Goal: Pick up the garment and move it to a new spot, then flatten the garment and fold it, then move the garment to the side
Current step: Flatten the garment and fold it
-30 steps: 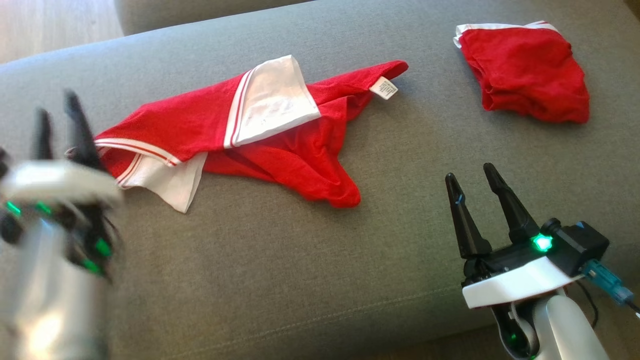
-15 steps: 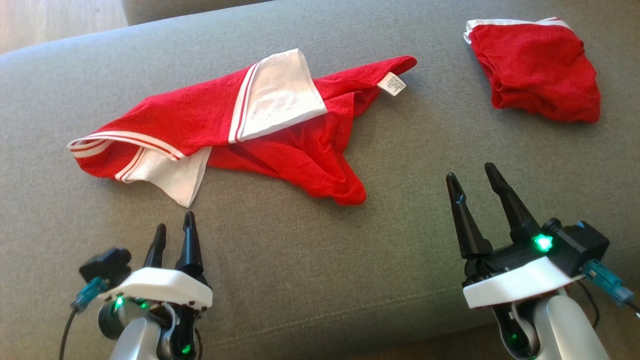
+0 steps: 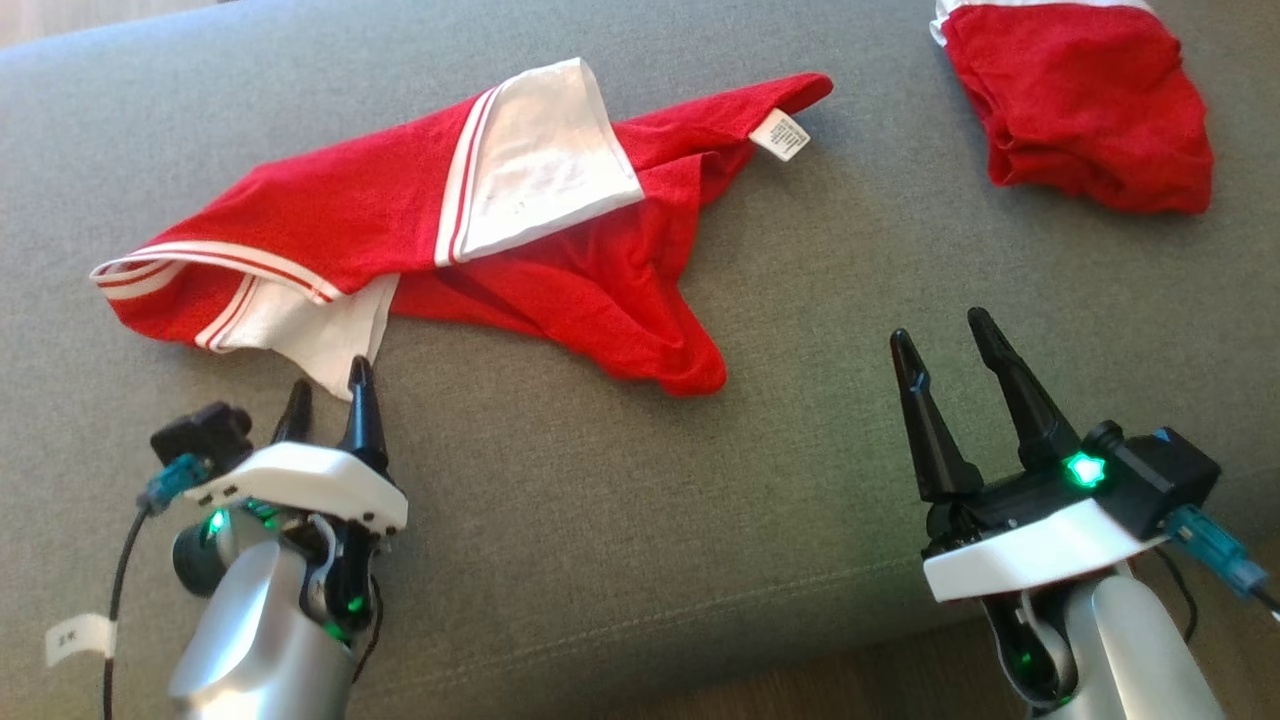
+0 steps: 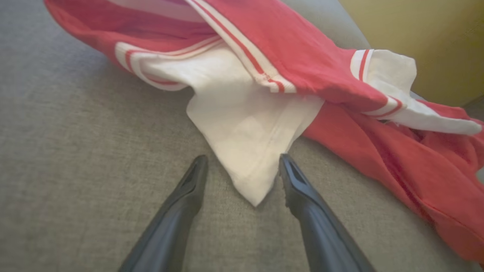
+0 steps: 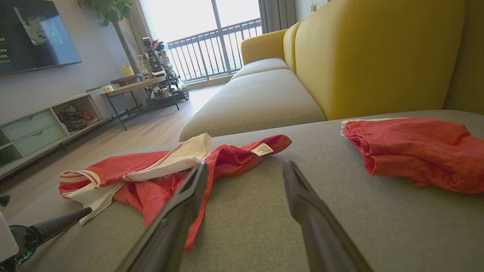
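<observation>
Garments number two, both red with white trim, on one grey cushion [image 3: 620, 520]. The task's garment [image 3: 350, 215] lies loose and crumpled across the cushion's left and middle. One white panel [image 3: 540, 160] is folded over its top, one white label [image 3: 783, 135] shows near its far right tip, and one white corner [image 4: 249, 151] pokes out at its near left edge. The second garment [image 3: 1085, 110], bunched into a compact bundle, sits well apart at the far right of the cushion. Grippers also number two, each with two dark fingers. The left gripper [image 3: 328, 375] is at the lower left, low over the cushion and pointing at the white corner. Its jaws are spread wide and grip nothing; in the left wrist view the corner's tip lies in the gap between the two fingers, unclamped. Whether the finger on the right of that view brushes the fabric edge cannot be told. The right gripper [image 3: 939, 325] stands at the lower right over bare cushion, its fingers leaning a little to the left in the head view. Its jaws too are fully apart and empty, well clear of both garments. Behind the cushion in the right wrist view rises one yellow backrest [image 5: 378, 53]
</observation>
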Motion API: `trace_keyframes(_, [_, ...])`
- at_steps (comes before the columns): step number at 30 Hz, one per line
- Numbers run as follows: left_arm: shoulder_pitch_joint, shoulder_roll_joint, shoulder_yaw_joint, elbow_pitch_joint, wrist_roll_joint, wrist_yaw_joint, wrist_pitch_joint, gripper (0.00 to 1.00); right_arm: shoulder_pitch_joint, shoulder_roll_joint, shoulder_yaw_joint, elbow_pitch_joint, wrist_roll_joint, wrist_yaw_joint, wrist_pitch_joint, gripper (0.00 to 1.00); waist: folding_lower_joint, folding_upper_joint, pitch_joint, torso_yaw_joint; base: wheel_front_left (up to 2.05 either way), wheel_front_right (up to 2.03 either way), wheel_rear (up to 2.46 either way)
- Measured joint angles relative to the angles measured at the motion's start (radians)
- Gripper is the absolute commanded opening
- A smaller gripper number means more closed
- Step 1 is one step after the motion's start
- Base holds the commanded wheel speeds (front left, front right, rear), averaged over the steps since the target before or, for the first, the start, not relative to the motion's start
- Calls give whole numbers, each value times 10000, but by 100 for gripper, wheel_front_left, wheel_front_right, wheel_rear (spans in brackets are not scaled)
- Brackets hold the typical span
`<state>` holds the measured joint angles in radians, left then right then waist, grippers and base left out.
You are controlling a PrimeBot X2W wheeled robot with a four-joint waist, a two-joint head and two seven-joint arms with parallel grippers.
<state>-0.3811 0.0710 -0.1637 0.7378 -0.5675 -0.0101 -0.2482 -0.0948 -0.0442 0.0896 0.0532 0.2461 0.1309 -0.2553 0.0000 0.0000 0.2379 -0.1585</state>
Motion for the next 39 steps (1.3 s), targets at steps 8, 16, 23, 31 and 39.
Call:
trace_keyframes(8, [-623,-46,-38,757,-345,-274,268,0,-6,0,-150,4,0,0,0,100,0,0,130,60,0,0,0])
trace_keyframes(16, [-490,-125,-562,671,-284,-604,215,0,-94,-2,802,1129,88,0,0,100,0,0,1,456,0,0,0])
trace_keyframes(23, [550,-48,-545,-483,38,-412,73,0,-959,-29,1511,3799,1697,0,2,100,0,0,-166,941,0,0,0])
trace_keyframes(31, [1013,134,-477,-1896,142,-61,4,0,-2240,-67,2105,5657,2487,0,2,100,0,0,-186,1476,0,0,0])
trace_keyframes(39, [1339,261,-474,-2575,148,196,144,0,-2405,-82,2458,6243,2742,0,2,4,0,0,-97,1738,0,0,0])
